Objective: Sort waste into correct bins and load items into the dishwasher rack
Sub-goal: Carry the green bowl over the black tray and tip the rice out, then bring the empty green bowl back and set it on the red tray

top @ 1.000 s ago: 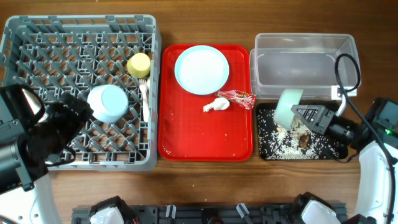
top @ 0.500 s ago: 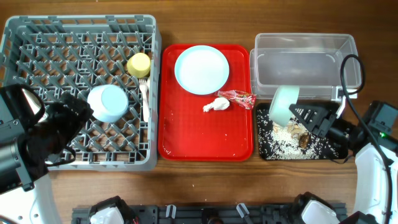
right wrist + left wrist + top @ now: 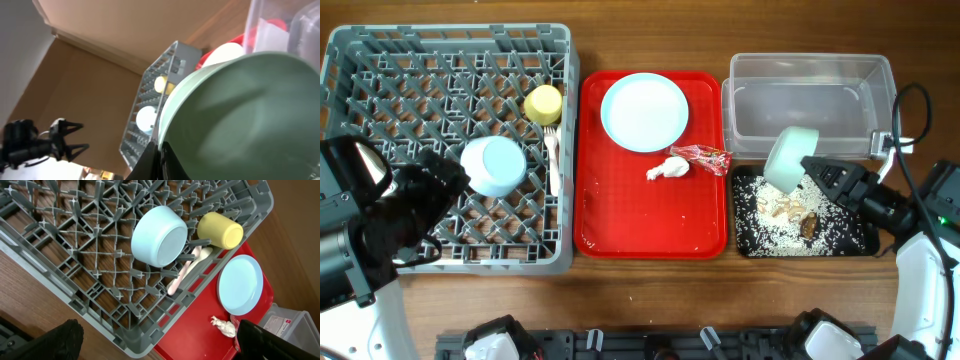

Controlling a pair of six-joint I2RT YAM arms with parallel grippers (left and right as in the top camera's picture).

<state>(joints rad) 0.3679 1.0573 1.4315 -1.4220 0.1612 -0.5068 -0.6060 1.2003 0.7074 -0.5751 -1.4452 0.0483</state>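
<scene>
I had the right gripper (image 3: 812, 166) clamped on the rim of the mint-green bowl (image 3: 786, 156). It held the bowl tipped on its side just beyond the red serving tray (image 3: 650, 215) on the right-arm side, over the black tray (image 3: 736, 215) where rice crumbs (image 3: 770, 235) and brown scraps (image 3: 808, 225) lay. The wrist view showed a clean stretch of the bowl's inside, so I judged the emptying nearly done. The way to finish well was to hold the tilt over the black tray until no grain could fall, then lift clear of the clear tub (image 3: 810, 68) wall behind it. I would then carry the bowl high over the red serving tray, so nothing dropped on the pale blue plate (image 3: 644, 111) there, and set it down on that tray. The grey dishwasher rack (image 3: 380, 90) sat on the far, left-arm side of the red serving tray. It already held the pale blue bowl (image 3: 492, 165), the yellow cup (image 3: 543, 103) and the white fork and spoon (image 3: 552, 150) along the edge nearest that tray. The left gripper (image 3: 160, 330) hung above the rack with its fingers wide apart and empty. The paper wad (image 3: 668, 168) and red wrapper (image 3: 704, 155) lay on the red serving tray near its right edge, not yet sorted.
</scene>
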